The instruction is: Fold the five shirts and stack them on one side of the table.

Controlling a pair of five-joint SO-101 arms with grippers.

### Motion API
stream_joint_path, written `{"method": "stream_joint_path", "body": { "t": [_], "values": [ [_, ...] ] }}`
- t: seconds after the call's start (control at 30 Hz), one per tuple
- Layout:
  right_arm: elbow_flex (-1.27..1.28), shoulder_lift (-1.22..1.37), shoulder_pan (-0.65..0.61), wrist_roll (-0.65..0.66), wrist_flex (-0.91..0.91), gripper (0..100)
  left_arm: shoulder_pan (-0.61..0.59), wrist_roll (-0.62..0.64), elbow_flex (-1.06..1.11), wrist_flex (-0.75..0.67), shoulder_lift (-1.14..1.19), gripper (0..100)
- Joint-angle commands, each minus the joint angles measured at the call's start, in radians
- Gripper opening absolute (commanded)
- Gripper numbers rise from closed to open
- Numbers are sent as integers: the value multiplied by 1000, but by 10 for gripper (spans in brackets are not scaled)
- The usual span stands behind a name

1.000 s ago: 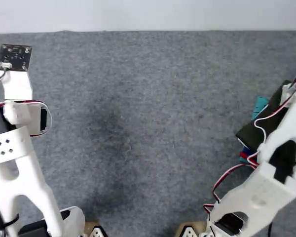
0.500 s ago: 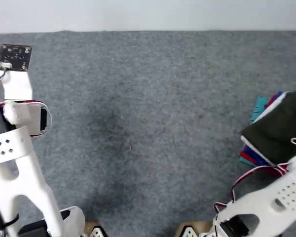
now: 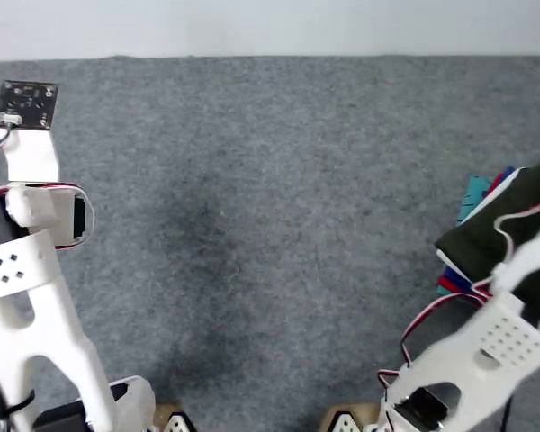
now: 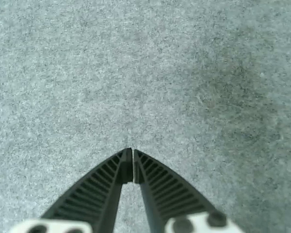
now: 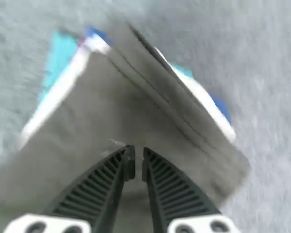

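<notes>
Right wrist view: right gripper (image 5: pixel 135 165) hangs over the stack of shirts (image 5: pixel 136 102) on the table's (image 3: pixel 270 180) right side, tips together, empty. Left gripper (image 4: pixel 133 167) likewise pinched together, over bare table. I judge stacking nearly finished; next, square the pile or retreat.

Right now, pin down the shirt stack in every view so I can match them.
High view: shirt stack at the right edge, partly under the right arm.
Right wrist view: shirt stack beneath the right hand, dark shirt on top.
Left wrist view: left hand above grey mat.
Shared landmark: the stack's teal edge.
</notes>
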Motion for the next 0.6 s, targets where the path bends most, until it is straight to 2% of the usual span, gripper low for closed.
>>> {"method": "stream_joint_path", "body": {
  "t": [0.0, 0.1, 0.2, 0.27, 0.43, 0.57],
  "values": [
    [-8, 62, -53, 5, -173, 39, 6, -2, 5, 20, -32, 13],
    [6, 213, -56, 6, -354, 39, 6, -2, 35, 20, -32, 13],
    [-18, 302, -76, 6, -415, 39, 6, -2, 65, 20, -32, 13],
    [-78, 289, -94, -35, -337, 39, 6, -2, 82, 20, -32, 13],
    [-322, 200, -147, -247, -39, 43, 6, -2, 79, 18, -34, 13],
    [-482, 165, -214, -292, 220, 43, 8, 31, 77, 18, -35, 13]
  ]
}}
